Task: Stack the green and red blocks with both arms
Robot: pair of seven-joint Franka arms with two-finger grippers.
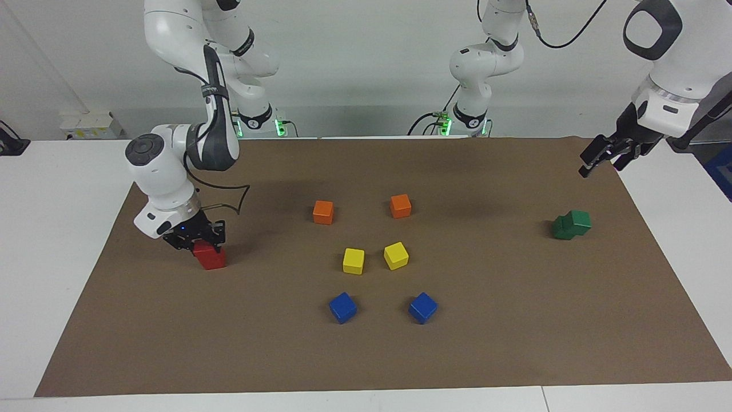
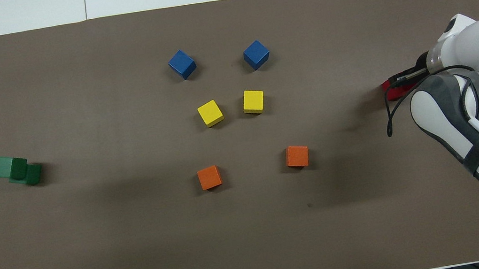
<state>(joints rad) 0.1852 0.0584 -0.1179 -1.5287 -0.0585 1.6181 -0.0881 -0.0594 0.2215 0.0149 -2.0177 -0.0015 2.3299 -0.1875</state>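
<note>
Toward the left arm's end of the counter (image 1: 57,229), the green blocks (image 1: 571,224) sit stacked, askew, the left end effector (image 1: 607,155) wide above them. Right end effector (image 1: 197,239) grips the upper red block (image 1: 209,255), seemingly on its mate, unreleased.

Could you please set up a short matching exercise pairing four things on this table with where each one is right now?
1. glossy green cube stack
2. glossy red cube stack
3. pair of glossy blue cubes
4. pair of glossy orange cubes

A. under the right end effector
B. farthest from the robots
C. toward the left arm's end
D. nearest the robots

Pairs: 1-C, 2-A, 3-B, 4-D
</note>
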